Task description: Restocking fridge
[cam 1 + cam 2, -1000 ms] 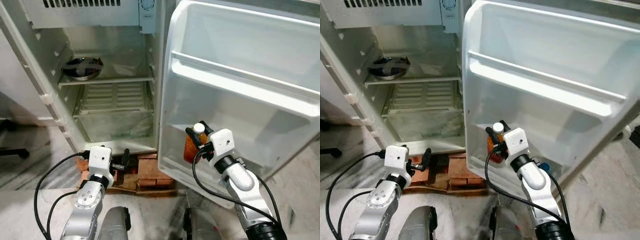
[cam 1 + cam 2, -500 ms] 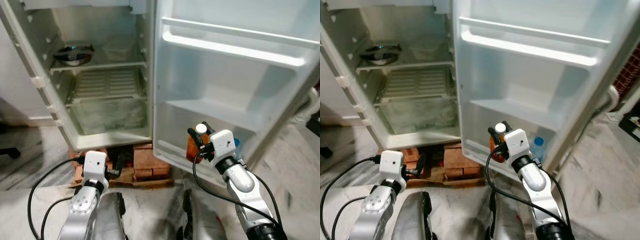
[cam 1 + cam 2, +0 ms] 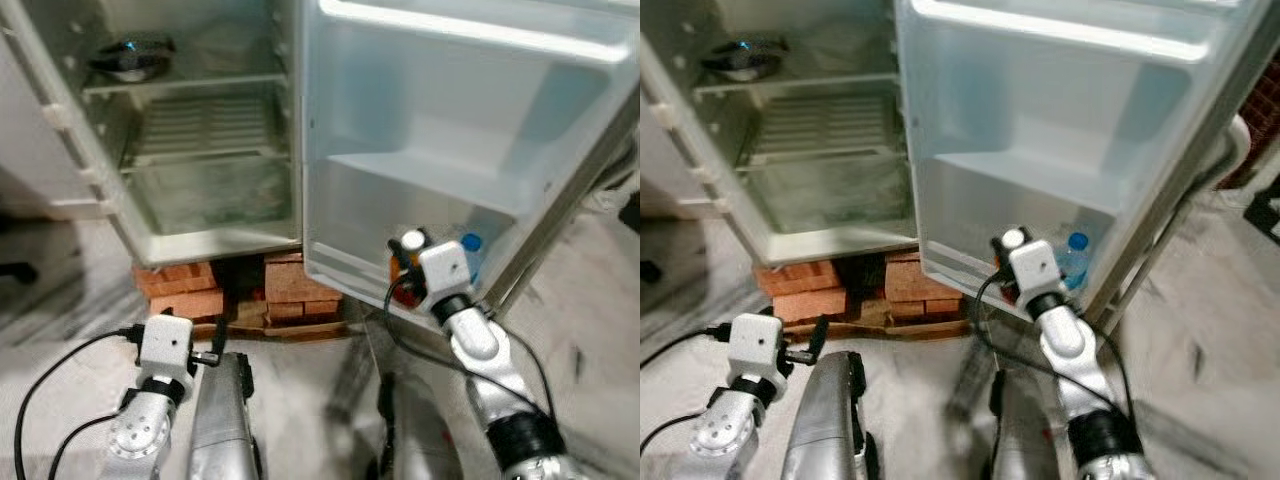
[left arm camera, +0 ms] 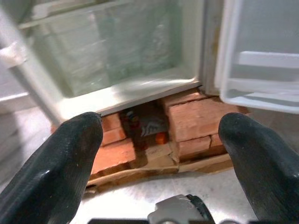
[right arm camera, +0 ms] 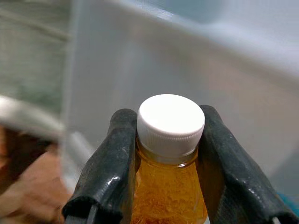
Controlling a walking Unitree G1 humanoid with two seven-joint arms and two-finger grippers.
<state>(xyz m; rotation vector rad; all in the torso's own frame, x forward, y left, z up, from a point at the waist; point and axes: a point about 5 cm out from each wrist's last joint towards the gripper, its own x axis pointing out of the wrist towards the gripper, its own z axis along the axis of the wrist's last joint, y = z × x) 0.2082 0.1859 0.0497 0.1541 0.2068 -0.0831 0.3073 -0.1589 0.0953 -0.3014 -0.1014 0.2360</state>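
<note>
We have dropped lower and closer to the fridge than a second ago: the whole scene has slid up in our head views, so the camera moved, not the fridge. Our right hand (image 3: 408, 268), which was short of the open door (image 3: 1060, 130), now sits at the front lip of the lowest door bin (image 3: 960, 262). It stays clenched around the neck of the orange bottle (image 5: 169, 196), its two fingers (image 5: 110, 172) pressed just under the white cap (image 5: 171, 122). We judge the bottle is about to go into that bin, so this item is nearly stocked.

A blue-capped bottle (image 3: 1074, 262) already stands toward the bin's free-end corner, just beside our wrist. The room left for ours lies toward the bin's hinge end, and the lip must be cleared first.

Our left hand (image 4: 159, 154) hangs released, fingers wide apart, low in front of the bricks (image 3: 175, 290) under the cabinet's bottom edge. Inside, a steel bowl (image 3: 130, 52) rests at the left edge of the upper shelf (image 3: 185, 82).
</note>
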